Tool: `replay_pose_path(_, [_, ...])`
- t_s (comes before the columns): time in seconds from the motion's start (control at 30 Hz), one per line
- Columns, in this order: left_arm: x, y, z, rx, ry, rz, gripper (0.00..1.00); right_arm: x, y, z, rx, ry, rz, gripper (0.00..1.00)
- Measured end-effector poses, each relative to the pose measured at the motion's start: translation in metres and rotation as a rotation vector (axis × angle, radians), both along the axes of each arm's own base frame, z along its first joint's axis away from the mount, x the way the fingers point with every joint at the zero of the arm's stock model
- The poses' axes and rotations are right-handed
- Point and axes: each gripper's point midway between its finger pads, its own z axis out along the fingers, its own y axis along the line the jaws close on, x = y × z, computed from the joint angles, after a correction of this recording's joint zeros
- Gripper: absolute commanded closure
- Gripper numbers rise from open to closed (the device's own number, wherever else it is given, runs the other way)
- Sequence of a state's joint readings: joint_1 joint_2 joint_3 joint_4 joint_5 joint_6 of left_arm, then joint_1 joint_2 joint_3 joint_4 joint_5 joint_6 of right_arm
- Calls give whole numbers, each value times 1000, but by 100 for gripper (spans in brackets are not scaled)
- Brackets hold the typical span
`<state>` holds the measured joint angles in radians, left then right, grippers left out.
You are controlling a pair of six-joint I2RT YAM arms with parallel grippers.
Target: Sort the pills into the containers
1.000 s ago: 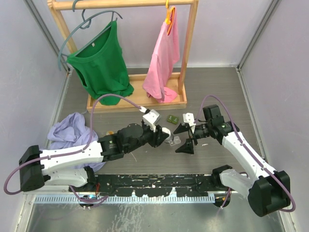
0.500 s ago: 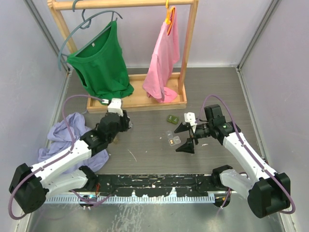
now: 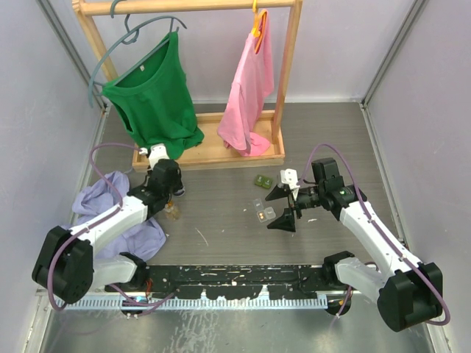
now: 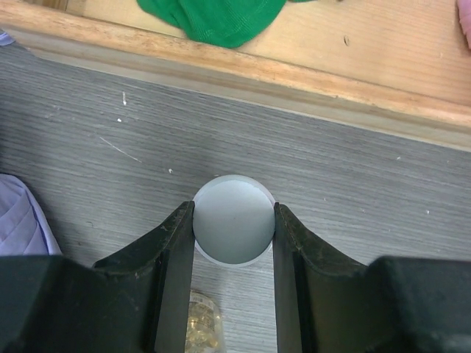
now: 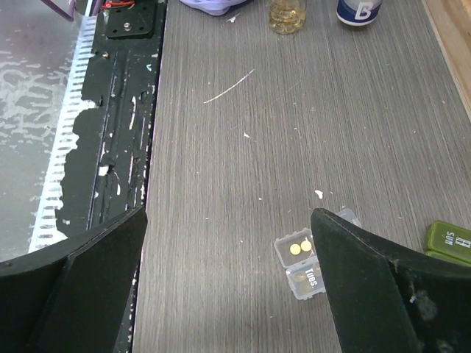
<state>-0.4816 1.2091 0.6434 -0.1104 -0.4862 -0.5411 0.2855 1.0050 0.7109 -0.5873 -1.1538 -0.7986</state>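
Containers first: the clear container [image 5: 305, 266] lies flat on the grey surface [image 5: 221, 147] near the middle, below your right end effector [image 5: 228, 294]. That end effector's fingers stand wide apart above the container and touch nothing. Two yellow pills [image 5: 299, 248] show in one of its compartments, and the compartment beside that one carries lettering on its lid. The dark green container [image 5: 449, 241] lies a little farther back, toward the wooden rack [image 3: 206, 156], apart from the clear one.

Your left end effector [image 4: 234, 220] is off at the left side, near the rack's base board. Its two fingers press against opposite sides of a round white bottle cap [image 4: 234, 243], so it is clamped on that bottle. Just beside the bottle, on the near side, a small clear jar [image 4: 197, 327] of golden pills stands on the surface.

A lavender cloth [image 3: 110, 198] lies bunched under your left arm. On the rack hang a green top [image 3: 151, 95] and a pink top [image 3: 250, 81].
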Motion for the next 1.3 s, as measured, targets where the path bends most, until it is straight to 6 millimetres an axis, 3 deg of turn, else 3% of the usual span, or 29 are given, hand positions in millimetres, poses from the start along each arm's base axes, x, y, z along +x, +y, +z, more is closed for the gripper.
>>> replay_pose_path(0.07, [2,2,1,-8,-3,21,93,1,0,0,0,2,-4,0])
replay_pose_path(0.13, [4,5,2,-18,-7,41,80,2,0,0,0,1,-7,0])
replay_pose_path(0.3, [6,13,-2,-29,16,100,39,3,0,1,0,3,-11,0])
replay_pose_path(0.47, [7,14,3,-37,33,125,15,3,0,1,0,4,-14,0])
replay_pose_path(0.6, [5,11,10,-63,28,114,2,4,0,2,2,7,-18,0])
replay_pose_path(0.7, [0,4,28,-121,-6,75,1,5,1,3,7,12,-25,0])
replay_pose_path(0.8, [-6,-11,62,-214,-94,-20,1,8,2,3,14,26,-37,0])
replay_pose_path(0.97, [-33,-43,102,-379,-238,-257,0,14,4,-5,15,94,-84,0])
replay_pose_path(1.2, [-73,-107,120,-545,-266,-628,4,34,4,-13,9,218,-212,0])
replay_pose_path(1.3, [-95,-144,120,-578,-244,-778,11,44,2,-24,-18,267,-270,1])
